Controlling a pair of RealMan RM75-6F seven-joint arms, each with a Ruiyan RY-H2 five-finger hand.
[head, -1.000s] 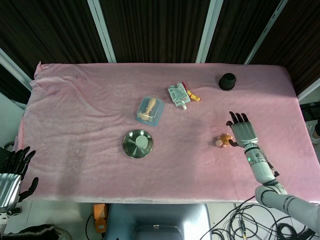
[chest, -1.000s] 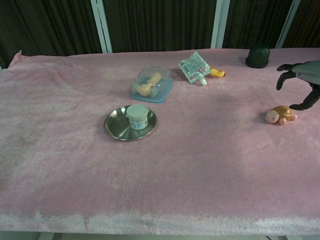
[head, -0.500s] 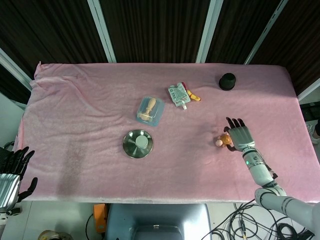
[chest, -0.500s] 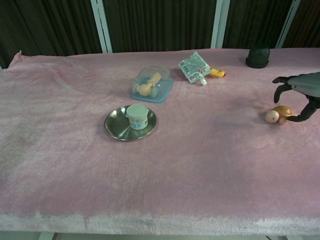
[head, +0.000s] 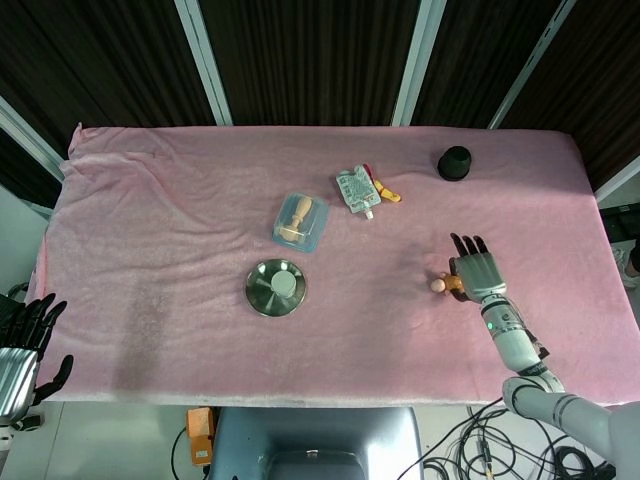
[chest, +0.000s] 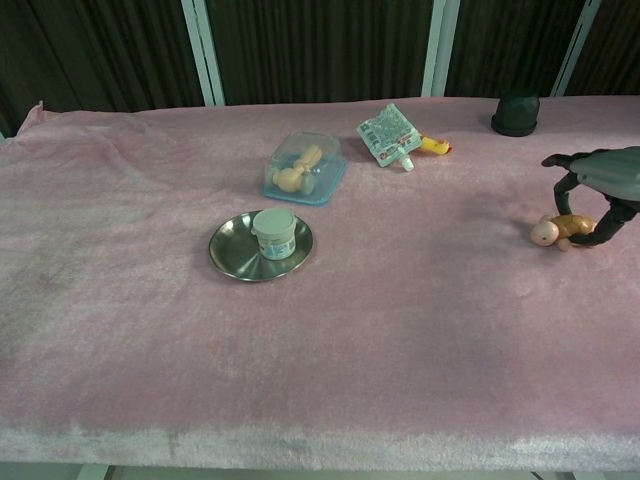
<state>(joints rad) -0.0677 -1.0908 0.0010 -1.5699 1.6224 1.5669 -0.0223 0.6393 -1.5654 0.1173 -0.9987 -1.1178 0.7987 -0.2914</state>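
A small orange turtle toy lies on the pink cloth at the right. My right hand arches over it from the right, with the fingers curved down behind the toy and the thumb low beside its shell. The toy still rests on the cloth, its head poking out to the left. My left hand hangs off the table's near left corner with its fingers spread, holding nothing; the chest view does not show it.
A steel plate carries a small white jar near the middle. Behind it are a clear blue box, a printed pouch and a black cap.
My right hand has drawn back toward me and to the left, and lowered over the turtle toy, its fingers now curving around it. The left hand has stayed put.
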